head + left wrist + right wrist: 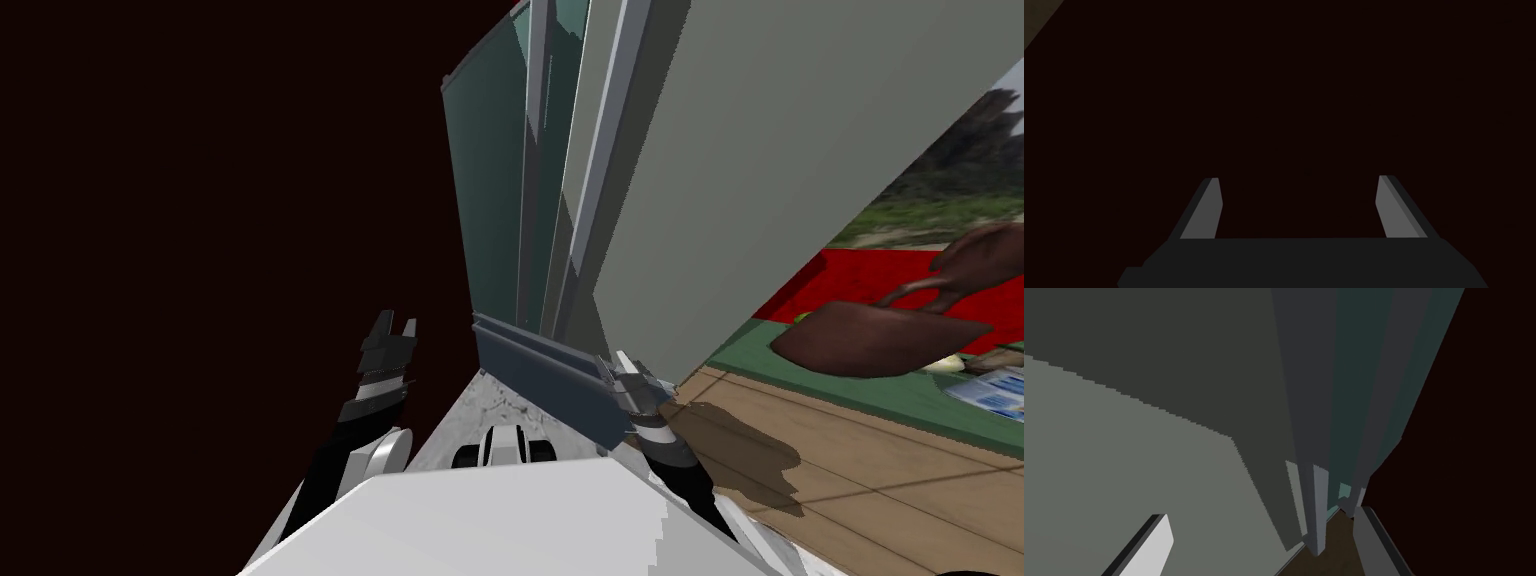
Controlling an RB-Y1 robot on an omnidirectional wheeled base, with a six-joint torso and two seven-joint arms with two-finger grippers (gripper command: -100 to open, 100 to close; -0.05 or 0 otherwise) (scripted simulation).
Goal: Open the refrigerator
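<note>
The refrigerator (760,180) rises close in front of me as a tall grey panel, with dark teal panels (490,200) and pale upright strips to its left. A grey-blue bar (545,372) runs along its foot. My right gripper (632,378) is open at the bar's right end, by the grey panel's lower corner. In the right wrist view its fingers (1151,548) straddle a grey upright strip (1315,508) between the grey face (1124,463) and the teal panel (1349,388), holding nothing. My left gripper (388,335) is open and empty, left of the refrigerator (1299,205).
A black area (200,250) spreads to the left of the refrigerator. To the right lies wooden floor (850,490), then a green and red rug (860,270) with a brown piece of furniture (880,335) and some papers (990,390).
</note>
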